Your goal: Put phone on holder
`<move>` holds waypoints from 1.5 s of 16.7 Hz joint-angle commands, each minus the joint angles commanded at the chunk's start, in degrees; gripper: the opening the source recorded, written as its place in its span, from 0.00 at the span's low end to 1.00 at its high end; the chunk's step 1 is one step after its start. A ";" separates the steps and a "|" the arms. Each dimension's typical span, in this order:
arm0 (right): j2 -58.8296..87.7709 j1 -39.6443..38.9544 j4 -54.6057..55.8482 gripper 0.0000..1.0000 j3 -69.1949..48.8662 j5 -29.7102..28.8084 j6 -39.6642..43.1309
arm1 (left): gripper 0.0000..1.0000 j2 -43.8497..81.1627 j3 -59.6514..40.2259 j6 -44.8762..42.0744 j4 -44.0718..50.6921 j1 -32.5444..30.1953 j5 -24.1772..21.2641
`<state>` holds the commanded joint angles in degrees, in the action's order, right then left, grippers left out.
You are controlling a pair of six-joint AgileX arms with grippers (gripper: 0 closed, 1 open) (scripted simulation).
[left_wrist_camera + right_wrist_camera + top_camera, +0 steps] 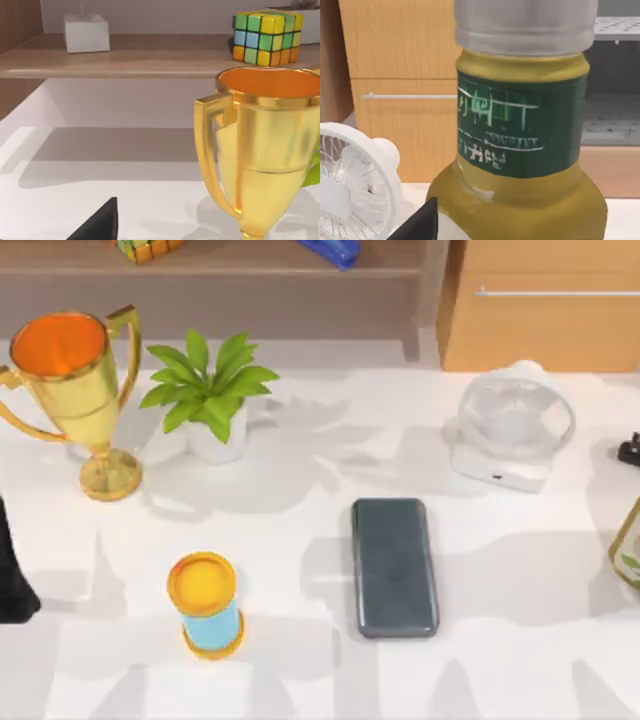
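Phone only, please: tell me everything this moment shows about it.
The phone is a flat, dark grey-blue slab with rounded corners and a glossy, faintly mottled face. It lies flat on the white table, long side running toward and away from the shelf, a little right of centre in the top view. Nothing touches it and no gripper is on it. The small white fan stands beyond it to the right; the yellow and blue hourglass-like piece lies to its left.
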<state>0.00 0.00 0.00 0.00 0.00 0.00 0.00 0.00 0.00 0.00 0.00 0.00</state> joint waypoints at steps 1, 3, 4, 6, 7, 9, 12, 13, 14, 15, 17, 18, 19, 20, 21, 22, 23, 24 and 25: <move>0.00 0.00 0.00 1.00 0.00 0.00 0.00 | 1.00 0.00 0.00 0.00 0.00 0.00 0.00; 0.45 -0.06 -0.23 1.00 -0.56 -0.06 -0.18 | 1.00 0.00 0.00 0.00 0.00 0.00 0.00; 1.37 -0.22 -0.70 1.00 -1.70 -0.17 -0.53 | 1.00 0.00 0.00 0.00 0.00 0.00 0.00; 4.57 -0.97 -2.33 1.00 -5.77 -0.41 -1.67 | 1.00 0.00 0.00 0.00 0.00 0.00 0.00; 6.81 -1.63 -3.48 1.00 -8.66 -0.52 -2.43 | 1.00 0.00 0.00 0.00 0.00 0.00 0.00; 12.52 -3.64 -6.48 1.00 -15.88 -0.64 -4.27 | 1.00 0.00 0.00 0.00 0.00 0.00 0.00; 23.78 -8.33 -12.61 1.00 -28.98 -0.62 -7.75 | 1.00 0.00 0.00 0.00 0.00 0.00 0.00; 28.19 -10.24 -15.07 1.00 -33.66 -0.58 -9.07 | 1.00 0.00 0.00 0.00 0.00 0.00 0.00; 32.90 -12.26 -17.73 1.00 -38.37 -0.52 -10.48 | 1.00 0.00 0.00 0.00 0.00 0.00 0.00; 37.90 -14.36 -20.56 1.00 -43.05 -0.46 -11.95 | 1.00 0.00 0.00 0.00 0.00 0.00 0.00; 48.74 -18.61 -26.68 1.00 -51.93 -0.35 -15.11 | 1.00 0.00 0.00 0.00 0.00 0.00 0.00; 54.42 -20.70 -29.85 1.00 -56.07 -0.31 -16.76 | 1.00 0.00 0.00 0.00 0.00 0.00 0.00; 60.19 -22.73 -33.06 1.00 -59.98 -0.27 -18.44 | 1.00 0.00 0.00 0.00 0.00 0.00 0.00; 66.01 -24.69 -36.27 1.00 -63.66 -0.24 -20.16 | 1.00 0.00 0.00 0.00 0.00 0.00 0.00; 71.82 -26.58 -39.45 1.00 -67.11 -0.22 -21.90 | 1.00 0.00 0.00 0.00 0.00 0.00 0.00; 77.57 -28.39 -42.55 1.00 -70.34 -0.22 -23.64 | 1.00 0.00 0.00 0.00 0.00 0.00 0.00; 83.14 -30.09 -45.49 1.00 -73.37 -0.23 -25.37 | 1.00 0.00 0.00 0.00 0.00 0.00 0.00; 88.47 -31.64 -48.27 1.00 -76.24 -0.26 -27.07 | 1.00 0.00 0.00 0.00 0.00 0.00 0.00; 93.50 -33.06 -50.84 1.00 -78.98 -0.31 -28.74 | 1.00 0.00 0.00 0.00 0.00 0.00 0.00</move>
<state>93.50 -33.06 -50.84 -78.98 -0.31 -28.74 0.00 0.00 0.00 0.00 0.00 0.00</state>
